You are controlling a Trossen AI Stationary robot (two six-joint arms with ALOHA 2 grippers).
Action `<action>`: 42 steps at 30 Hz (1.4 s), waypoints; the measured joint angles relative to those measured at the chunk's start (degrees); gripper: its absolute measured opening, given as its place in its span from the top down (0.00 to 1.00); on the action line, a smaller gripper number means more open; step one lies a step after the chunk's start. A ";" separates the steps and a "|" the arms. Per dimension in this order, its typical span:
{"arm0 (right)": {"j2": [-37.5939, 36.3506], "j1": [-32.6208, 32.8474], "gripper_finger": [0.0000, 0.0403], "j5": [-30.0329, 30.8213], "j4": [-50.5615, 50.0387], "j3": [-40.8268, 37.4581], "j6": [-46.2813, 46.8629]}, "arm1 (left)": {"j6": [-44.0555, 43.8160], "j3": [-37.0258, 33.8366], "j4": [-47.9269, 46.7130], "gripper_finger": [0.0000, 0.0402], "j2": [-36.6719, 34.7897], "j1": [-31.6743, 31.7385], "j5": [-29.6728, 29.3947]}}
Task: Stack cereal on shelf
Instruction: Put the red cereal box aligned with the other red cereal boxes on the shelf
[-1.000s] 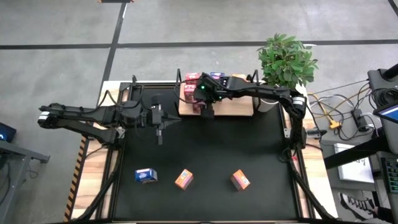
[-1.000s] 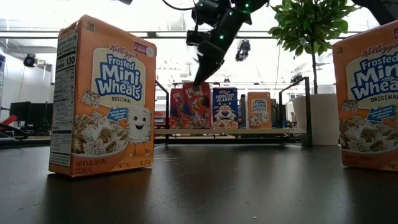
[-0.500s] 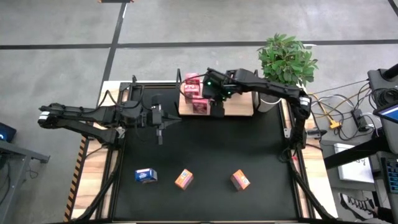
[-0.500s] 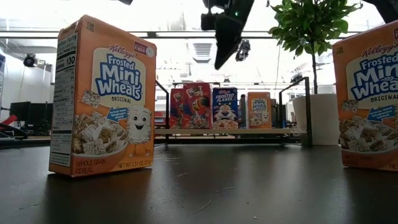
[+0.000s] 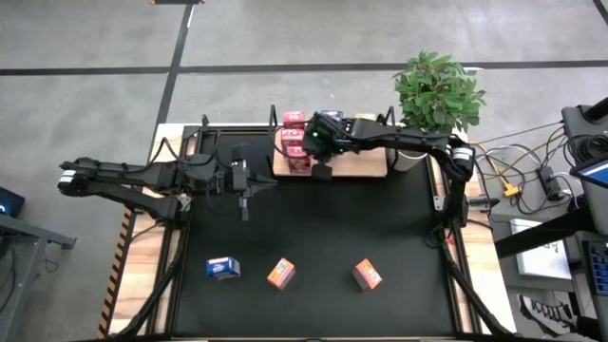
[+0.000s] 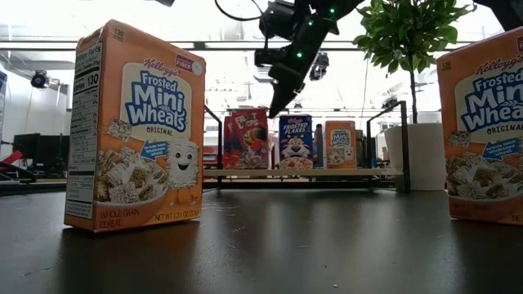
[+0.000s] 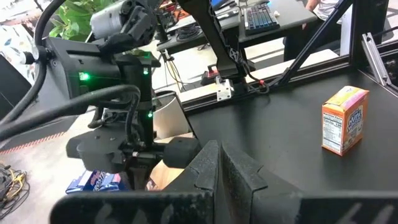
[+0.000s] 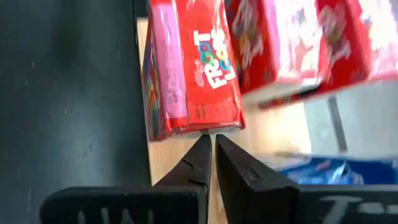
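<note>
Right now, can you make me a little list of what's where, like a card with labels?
shelf: wood board at the table's far edge
on shelf: red boxes, blue box, orange box, standing
on table: blue box and two orange boxes near the front
right end effector: shut, empty, tips at a red Froot Loops box
left end effector: shut, waiting over the table's left
plant: beside the shelf

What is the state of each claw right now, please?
Left claw: closed, holding nothing, waiting above the table.
Right claw: closed and empty, its tips at a red cereal box on the shelf.
</note>
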 joint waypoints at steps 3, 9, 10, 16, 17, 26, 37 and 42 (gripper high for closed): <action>0.09 0.00 0.97 -0.40 3.05 -0.35 -0.38 | 0.10 0.00 0.00 1.00 0.00 0.00 0.00; 0.33 -0.04 0.97 -0.46 4.87 -0.61 -0.55 | 0.12 0.00 0.00 1.00 0.01 0.00 0.00; 0.33 -0.04 0.97 -0.86 5.22 -0.61 -0.53 | 0.12 0.00 0.00 1.00 0.01 0.00 0.00; 0.33 0.16 0.97 -3.41 5.65 -0.66 0.89 | 0.12 0.00 0.02 1.00 0.00 -0.01 0.00; 0.33 0.17 0.97 -3.41 5.61 -0.66 1.14 | 0.12 0.00 0.00 1.00 0.02 0.00 0.00; 0.13 0.15 0.97 -3.41 -0.80 -0.63 2.68 | -0.05 0.00 0.00 1.00 0.00 0.00 0.00; 2.40 0.92 0.97 -3.87 5.11 -1.25 2.03 | -0.71 0.00 -0.03 1.00 0.02 0.01 0.00; 2.49 0.90 0.97 -3.87 5.15 -1.25 2.10 | -0.73 0.00 -0.02 1.00 0.00 0.01 0.00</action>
